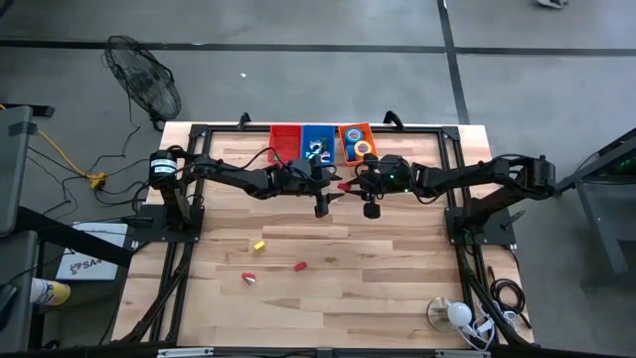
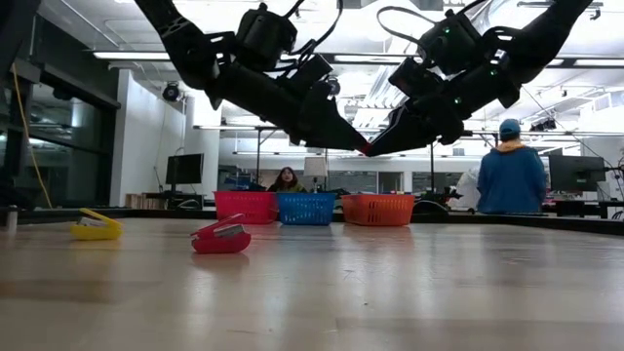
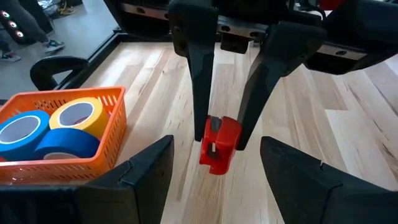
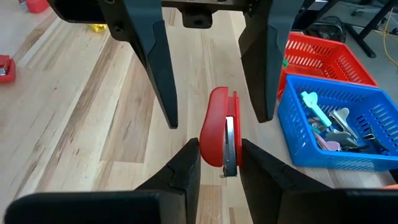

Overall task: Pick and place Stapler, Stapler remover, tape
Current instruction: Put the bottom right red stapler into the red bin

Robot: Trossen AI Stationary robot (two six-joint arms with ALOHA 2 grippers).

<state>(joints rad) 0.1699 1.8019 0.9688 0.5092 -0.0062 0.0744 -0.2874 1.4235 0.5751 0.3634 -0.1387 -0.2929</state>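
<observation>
Stapler point(image 4: 222, 132), red, held off the counter point(image 1: 378, 288) between the fingers of the right claw point(image 4: 221, 155), which is closed on its sides; it hangs just in front of the red basket point(image 1: 285, 140), blue basket point(image 1: 318, 141) and orange basket point(image 1: 357, 142) lined along the counter's far edge. Left claw point(image 3: 214, 165) faces the right one at close quarters, its fingers spread wide to either side of the stapler and holding nothing. Risk: the two claws sit nearly tip to tip, so if the right one lets go before the left has closed, the stapler would likely drop to the counter; a skewed closing could knock it loose or bump the fingers together. Tape point(image 3: 56, 127), yellow and blue rolls, lies in the orange basket. Blue basket holds small tools, too tangled to name. Three more small items, one yellow point(image 1: 258, 245) and two red, lie well short of the baskets, too small to identify with certainty.
</observation>
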